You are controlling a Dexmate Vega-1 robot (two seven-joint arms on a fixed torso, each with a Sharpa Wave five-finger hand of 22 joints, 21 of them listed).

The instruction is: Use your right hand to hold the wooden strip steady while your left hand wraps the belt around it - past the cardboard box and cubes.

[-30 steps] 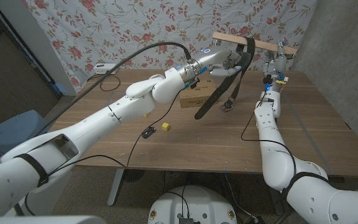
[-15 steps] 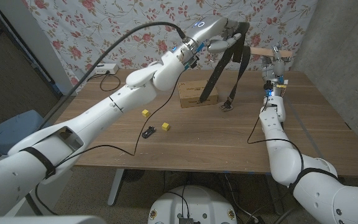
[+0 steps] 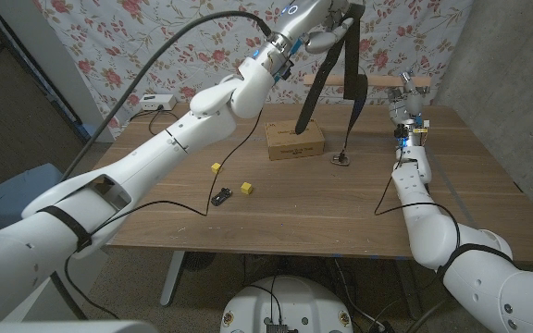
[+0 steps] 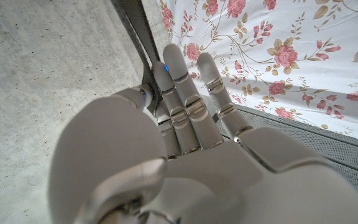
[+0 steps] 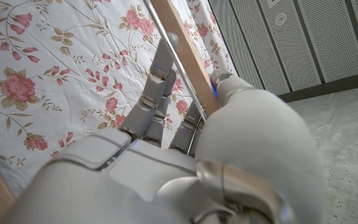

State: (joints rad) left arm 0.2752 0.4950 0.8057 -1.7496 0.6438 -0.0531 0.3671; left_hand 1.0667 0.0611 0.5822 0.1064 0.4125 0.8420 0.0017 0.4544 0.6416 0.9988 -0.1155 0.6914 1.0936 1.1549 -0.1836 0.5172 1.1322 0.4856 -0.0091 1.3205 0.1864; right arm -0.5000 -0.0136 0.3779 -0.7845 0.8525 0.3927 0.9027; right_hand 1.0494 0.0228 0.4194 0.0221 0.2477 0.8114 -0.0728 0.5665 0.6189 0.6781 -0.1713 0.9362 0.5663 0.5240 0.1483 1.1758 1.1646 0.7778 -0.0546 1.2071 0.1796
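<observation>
My right hand (image 3: 409,98) grips the right end of the wooden strip (image 3: 382,82) and holds it level above the table's far right. In the right wrist view that hand (image 5: 166,155) closes its fingers round the strip (image 5: 180,57). High at the picture's top, my left hand (image 3: 328,20) holds the black belt (image 3: 320,78). One strand slants down toward the cardboard box (image 3: 294,141). The other crosses the strip and hangs to the buckle (image 3: 343,160) on the table. The left wrist view has the belt (image 4: 137,30) running past the fingers (image 4: 180,93).
Two yellow cubes (image 3: 216,167) (image 3: 245,189) and a small black object (image 3: 220,197) lie left of the box on the wooden table (image 3: 313,208). A white power strip (image 3: 158,101) sits at the far left edge. A floral curtain hangs behind.
My left hand has risen from beside the strip to well above it, drawing the belt up. The right hand has turned a little, and the strip's left end has swung down to level.
</observation>
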